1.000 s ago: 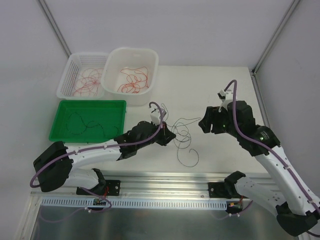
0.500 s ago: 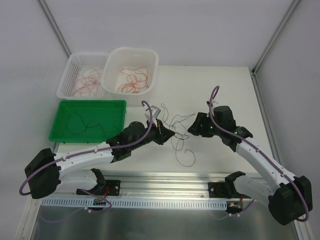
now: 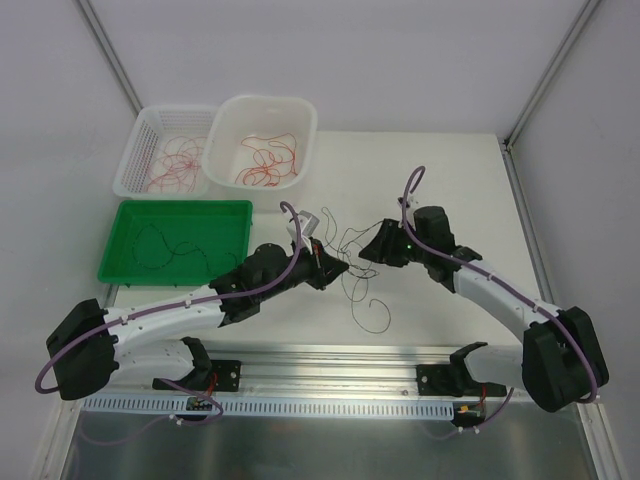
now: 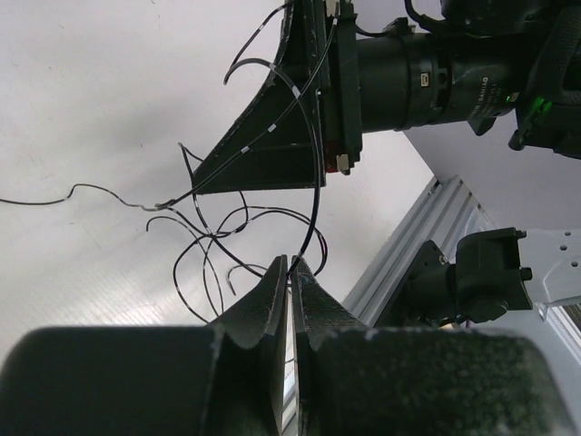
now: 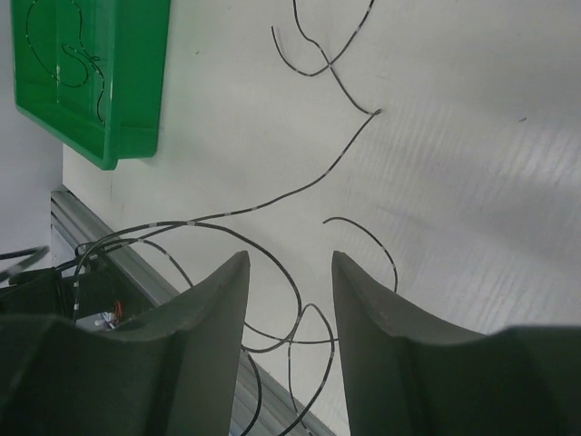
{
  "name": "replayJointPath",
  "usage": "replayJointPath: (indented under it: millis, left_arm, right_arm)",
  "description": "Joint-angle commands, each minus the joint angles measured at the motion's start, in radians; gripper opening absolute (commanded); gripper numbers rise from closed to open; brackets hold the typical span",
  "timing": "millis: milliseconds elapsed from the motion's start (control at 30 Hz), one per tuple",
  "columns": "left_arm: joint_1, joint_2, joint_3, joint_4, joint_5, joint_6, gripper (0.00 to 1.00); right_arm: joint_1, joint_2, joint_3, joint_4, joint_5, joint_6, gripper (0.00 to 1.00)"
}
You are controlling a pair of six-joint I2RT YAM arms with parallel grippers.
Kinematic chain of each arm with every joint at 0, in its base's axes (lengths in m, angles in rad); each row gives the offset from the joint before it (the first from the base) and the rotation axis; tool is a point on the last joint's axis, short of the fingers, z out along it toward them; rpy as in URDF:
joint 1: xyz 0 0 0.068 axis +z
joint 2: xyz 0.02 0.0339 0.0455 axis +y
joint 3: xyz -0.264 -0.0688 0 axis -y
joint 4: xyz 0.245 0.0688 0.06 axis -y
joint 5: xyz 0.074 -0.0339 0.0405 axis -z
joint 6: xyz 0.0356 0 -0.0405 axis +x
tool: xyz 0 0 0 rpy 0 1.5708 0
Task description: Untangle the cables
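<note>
Near the middle of the counter [image 3: 430, 190], a little toward its near edge, a loose knot of black cables [image 3: 357, 275] lies between two white robot arms. The cables are hair-thin and springy, curling in open loops and hooked ends over the matte white surface.

The left claw [image 4: 290, 272] is pressed together on one strand, which rises from its tips in a tall arc. This grip probably anchors the knot so that another strand can be drawn free. Facing it from the right edge's side, the right claw [image 5: 289, 262] hangs low with its two smooth, dark, wedge-shaped fingers spread. Loops of cable lie beneath the gap, but nothing is gripped.

At the far left corner stand a slotted white basket [image 3: 175, 110] and a smooth white tub [image 3: 262, 100]. Both hold red and orange cables [image 3: 262, 165]. Just nearer sits a shallow green tray [image 3: 180, 205] with a few black ones, likely the place for freed strands.
</note>
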Motion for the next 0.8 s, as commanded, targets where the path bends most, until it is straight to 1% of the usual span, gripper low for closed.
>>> replayJointPath:
  millis: [0,100,133,200,233,300,333,367,433,467,500,533,567,667,700,767]
  left_arm:
    - [0.008,-0.026,-0.008,0.046,-0.011,0.011,0.0]
    - [0.008,-0.03,-0.01,0.048,-0.015,0.015,0.0]
    - [0.008,-0.031,-0.012,0.048,-0.02,0.018,0.0]
    - [0.011,-0.034,-0.015,0.046,-0.026,0.023,0.0]
    - [0.014,-0.037,-0.016,0.035,-0.031,0.027,0.0]
    - [0.029,-0.045,-0.019,0.011,-0.054,0.029,0.0]
    - [0.037,-0.059,-0.021,-0.014,-0.073,0.032,0.0]
    - [0.048,-0.068,-0.022,-0.065,-0.113,0.034,0.0]
    - [0.083,-0.103,-0.027,-0.138,-0.167,0.034,0.0]
    - [0.098,-0.114,-0.028,-0.22,-0.191,0.031,0.0]
    - [0.117,-0.123,-0.028,-0.259,-0.231,0.024,0.0]
    - [0.143,-0.14,-0.031,-0.293,-0.241,0.006,0.0]
    - [0.193,-0.148,-0.033,-0.36,-0.244,-0.003,0.0]
    - [0.272,-0.183,-0.051,-0.437,-0.274,-0.028,0.0]
    - [0.282,-0.189,-0.053,-0.486,-0.285,-0.029,0.0]
    - [0.302,-0.201,-0.051,-0.521,-0.325,-0.028,0.0]
  right_arm:
    - [0.012,0.029,0.01,0.077,-0.063,0.002,0.45]
    - [0.013,0.049,0.011,0.076,-0.088,-0.001,0.39]
    - [0.015,0.054,0.008,0.077,-0.097,-0.003,0.33]
    - [0.015,0.052,0.005,0.068,-0.093,-0.007,0.24]
    - [0.013,0.04,0.007,0.056,-0.084,-0.016,0.13]
    - [0.012,0.014,0.019,-0.019,-0.03,-0.056,0.04]
    - [0.007,-0.006,0.03,-0.065,-0.002,-0.079,0.01]
    - [-0.013,-0.044,0.051,-0.155,0.025,-0.098,0.01]
    - [-0.048,-0.089,0.079,-0.252,0.099,-0.148,0.01]
    - [-0.072,-0.136,0.093,-0.354,0.117,-0.16,0.01]
    - [-0.13,-0.161,0.129,-0.405,0.134,-0.173,0.01]
    - [-0.163,-0.184,0.148,-0.453,0.159,-0.196,0.01]
    - [-0.192,-0.211,0.174,-0.543,0.169,-0.208,0.01]
    - [-0.325,-0.288,0.274,-0.689,0.209,-0.251,0.01]
    - [-0.356,-0.319,0.295,-0.717,0.213,-0.259,0.01]
    - [-0.425,-0.345,0.358,-0.772,0.217,-0.26,0.01]
